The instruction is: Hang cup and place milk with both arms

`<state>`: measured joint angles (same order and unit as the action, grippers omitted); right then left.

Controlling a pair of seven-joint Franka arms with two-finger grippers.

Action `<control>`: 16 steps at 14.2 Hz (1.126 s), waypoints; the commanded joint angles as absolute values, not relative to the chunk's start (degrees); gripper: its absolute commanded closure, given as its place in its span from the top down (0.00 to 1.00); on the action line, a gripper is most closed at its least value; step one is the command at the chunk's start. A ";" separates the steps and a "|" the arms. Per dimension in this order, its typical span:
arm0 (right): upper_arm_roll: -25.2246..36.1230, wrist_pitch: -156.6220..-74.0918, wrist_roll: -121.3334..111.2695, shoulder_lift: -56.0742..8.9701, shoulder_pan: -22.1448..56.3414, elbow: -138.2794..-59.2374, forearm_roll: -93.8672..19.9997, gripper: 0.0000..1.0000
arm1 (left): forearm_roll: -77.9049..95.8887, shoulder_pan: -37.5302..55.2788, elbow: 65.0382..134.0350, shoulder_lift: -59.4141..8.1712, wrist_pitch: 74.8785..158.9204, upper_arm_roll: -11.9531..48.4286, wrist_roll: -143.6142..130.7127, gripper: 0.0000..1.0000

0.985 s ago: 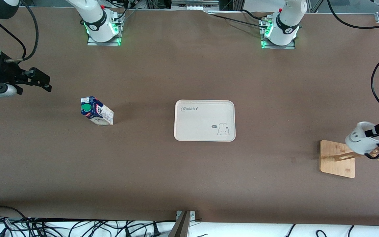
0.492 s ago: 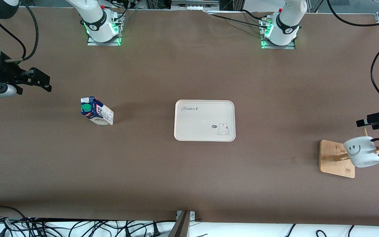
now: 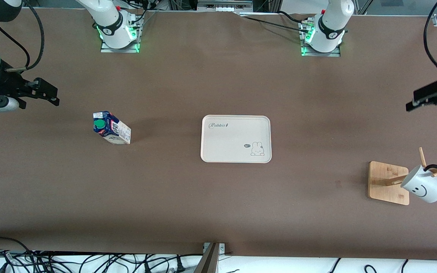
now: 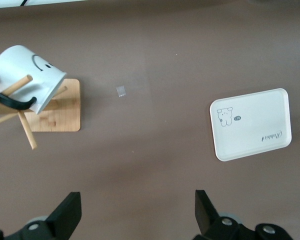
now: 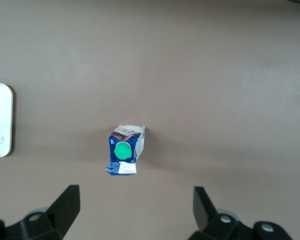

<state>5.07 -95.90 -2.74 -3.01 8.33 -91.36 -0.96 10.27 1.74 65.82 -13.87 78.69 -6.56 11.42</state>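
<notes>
The white cup (image 3: 425, 187) with the smiley face hangs by its black handle on a peg of the wooden rack (image 3: 387, 182) at the left arm's end of the table. It also shows in the left wrist view (image 4: 27, 77). My left gripper (image 3: 427, 109) is open and empty over bare table, apart from the rack; its jaws (image 4: 137, 215) stand wide. The milk (image 3: 111, 127) stands on the table toward the right arm's end. My right gripper (image 3: 55, 95) is open and empty, raised over the table apart from the milk (image 5: 124, 150).
A white tray (image 3: 236, 138) with a rabbit drawing lies at the table's middle, between the milk and the rack. It shows in the left wrist view (image 4: 252, 125), and its edge shows in the right wrist view (image 5: 0, 120). Cables lie along the table's near edge.
My left gripper let go of the cup and drew away from the rack. The cup swung down and now hangs on the peg. The right arm has not moved.
</notes>
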 commanded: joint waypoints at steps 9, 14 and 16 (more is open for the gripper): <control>4.04 -95.27 -2.11 -3.16 7.29 -90.53 -0.44 1.00 | 1.49 7.65 75.32 -14.06 85.86 -6.78 6.86 1.00; 4.04 -95.27 -2.02 -3.08 7.21 -90.53 -0.53 1.00 | 2.02 5.89 76.55 -14.68 90.62 -6.85 7.03 1.00; 4.04 -95.27 -2.11 -3.16 7.21 -90.53 -0.53 1.00 | 1.93 5.80 76.38 -14.68 90.18 -7.03 7.12 1.00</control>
